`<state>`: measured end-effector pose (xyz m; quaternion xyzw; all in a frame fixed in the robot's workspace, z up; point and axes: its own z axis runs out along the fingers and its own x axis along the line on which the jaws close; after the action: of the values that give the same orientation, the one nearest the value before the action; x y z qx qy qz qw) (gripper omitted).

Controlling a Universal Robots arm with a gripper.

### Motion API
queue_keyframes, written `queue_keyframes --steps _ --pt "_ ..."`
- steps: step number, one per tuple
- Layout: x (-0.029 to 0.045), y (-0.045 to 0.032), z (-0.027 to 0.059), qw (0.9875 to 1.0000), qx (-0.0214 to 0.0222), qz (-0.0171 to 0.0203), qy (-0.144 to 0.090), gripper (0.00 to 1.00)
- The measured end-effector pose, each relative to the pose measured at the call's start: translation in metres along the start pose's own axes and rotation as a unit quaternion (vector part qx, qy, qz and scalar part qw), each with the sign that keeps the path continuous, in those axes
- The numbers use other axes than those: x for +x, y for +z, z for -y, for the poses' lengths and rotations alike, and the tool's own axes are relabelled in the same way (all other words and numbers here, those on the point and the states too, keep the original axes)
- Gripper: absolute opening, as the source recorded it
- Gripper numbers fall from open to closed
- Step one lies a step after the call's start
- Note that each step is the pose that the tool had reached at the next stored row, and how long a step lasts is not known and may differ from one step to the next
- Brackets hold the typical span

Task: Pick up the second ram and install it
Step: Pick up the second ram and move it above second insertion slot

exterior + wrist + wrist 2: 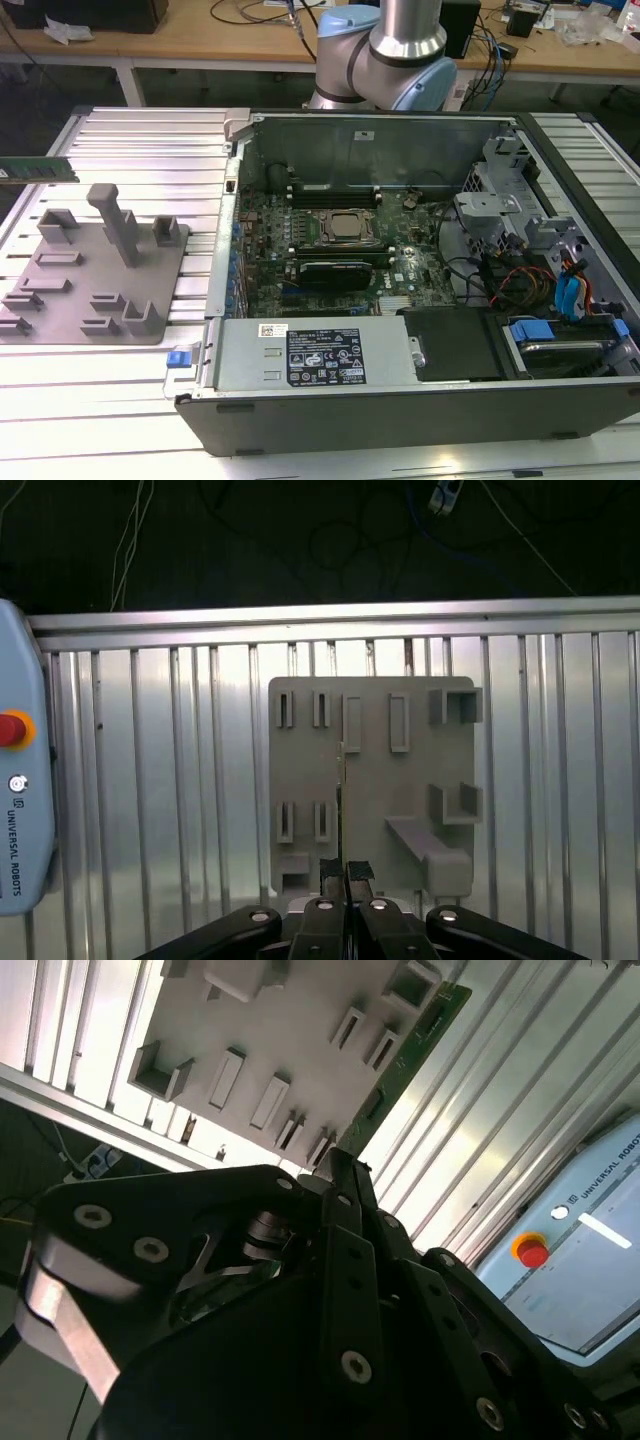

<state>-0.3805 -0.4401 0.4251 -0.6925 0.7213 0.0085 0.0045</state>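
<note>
Currently gripper point(345, 870) clamped on second ram point(342, 800); stick juts past the fingertips, above grey fixture plate point(375, 800).

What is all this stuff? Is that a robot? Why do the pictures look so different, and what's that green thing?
Yes, that is a robot arm, silver and pale blue. One camera off the arm sees the ribbed metal table, with an open black computer case and a grey plastic plate with slots. Two more cameras ride near the arm's wrist, so they look past its black gripper. The gripper is pinching a long, thin green circuit-board stick, which is computer memory, in the air near the grey plate.
</note>
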Motion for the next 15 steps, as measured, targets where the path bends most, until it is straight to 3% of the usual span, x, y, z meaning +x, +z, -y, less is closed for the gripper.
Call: queue_keyframes --steps 3,8,15 --pt "-0.0003 -0.0001 0.0077 1.0000 0.0000 0.0000 0.000 0.09" --pt "-0.0013 -0.0002 0.0323 1.0000 -0.0001 0.0000 0.000 0.09" --pt "-0.0019 -0.0003 0.0471 1.0000 -0.0001 0.0000 0.000 0.09"
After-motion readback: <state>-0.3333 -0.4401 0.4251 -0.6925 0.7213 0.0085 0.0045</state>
